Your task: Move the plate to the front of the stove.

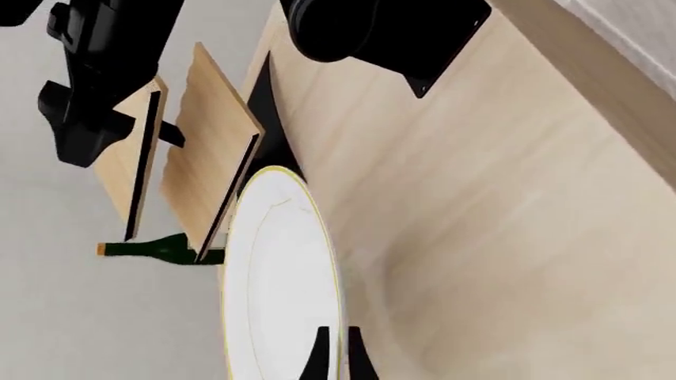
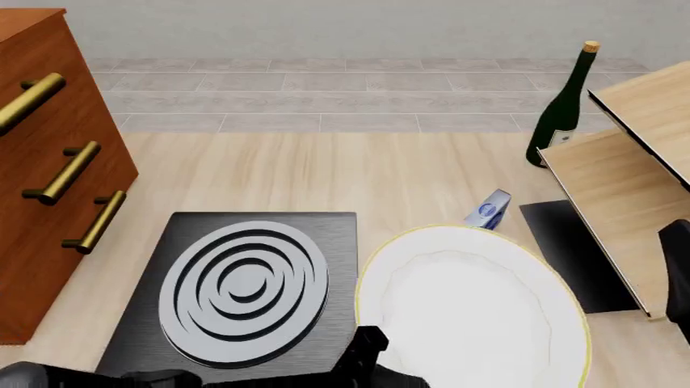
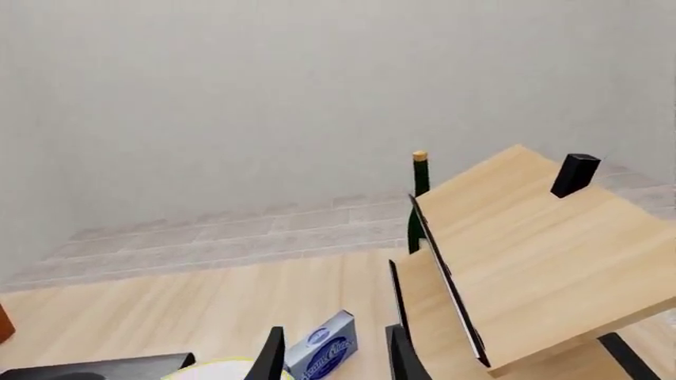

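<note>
So the plate [image 2: 474, 311] is up off the desk [image 2: 323, 170] right now, tilted toward the camera in the front view, sitting to the right of the stove [image 2: 242, 291] with its left rim just overlapping the slab's right edge. The left gripper [image 1: 338, 360] has it: in the left wrist view the two dark fingers sit either side of the plate's gold rim line, jaws clamped on the edge, and in the front view the arm comes in low from the left with the gripper [image 2: 367, 356] on the plate's near-left rim. The stove itself lies flat near the front-left of the desk, ring burner up, next to a wooden drawer cabinet [image 2: 48, 162] with brass handles. Behind the plate there's a small blue-and-white box [image 2: 489, 210] poking out, a thin black mat [image 2: 571, 250] to the right, and a two-tier wooden shelf [image 2: 636, 170] over that with a green wine bottle [image 2: 564, 109] standing behind it. The right gripper [image 3: 332, 356] hangs by the wooden shelf at the right edge of the front view, jaws apart, holding nothing.
</note>
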Action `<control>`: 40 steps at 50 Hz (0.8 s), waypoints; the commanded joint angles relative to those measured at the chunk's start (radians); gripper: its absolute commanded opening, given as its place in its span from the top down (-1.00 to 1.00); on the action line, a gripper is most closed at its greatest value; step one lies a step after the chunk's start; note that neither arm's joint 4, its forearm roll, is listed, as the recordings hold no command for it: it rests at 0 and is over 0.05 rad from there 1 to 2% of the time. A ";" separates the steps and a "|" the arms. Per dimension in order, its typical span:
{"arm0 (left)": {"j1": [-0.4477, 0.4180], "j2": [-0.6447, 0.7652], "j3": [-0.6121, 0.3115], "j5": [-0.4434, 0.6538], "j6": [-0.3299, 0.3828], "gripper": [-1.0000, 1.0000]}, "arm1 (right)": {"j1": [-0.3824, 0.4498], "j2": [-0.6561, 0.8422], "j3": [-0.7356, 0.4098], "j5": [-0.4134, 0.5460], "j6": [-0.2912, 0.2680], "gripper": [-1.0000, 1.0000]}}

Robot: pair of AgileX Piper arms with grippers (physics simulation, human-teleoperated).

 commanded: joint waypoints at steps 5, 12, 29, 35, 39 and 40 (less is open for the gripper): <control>0.048 -0.154 0.033 0.041 0.046 1.00 | -0.001 0.000 -0.007 -0.001 0.009 -1.00; 0.077 -0.213 0.052 0.038 0.080 1.00 | 0.009 0.000 -0.022 0.013 0.005 -1.00; 0.118 -0.246 0.132 -0.177 0.216 1.00 | 0.042 0.000 -0.142 0.090 0.029 -1.00; 0.122 -0.234 0.149 -0.246 0.243 1.00 | 0.080 0.000 -0.225 0.148 0.039 -1.00; 0.121 -0.234 0.151 -0.291 0.256 1.00 | 0.108 0.000 -0.276 0.195 0.043 -1.00; 0.121 -0.236 0.151 -0.295 0.255 1.00 | 0.113 0.000 -0.282 0.200 0.045 -1.00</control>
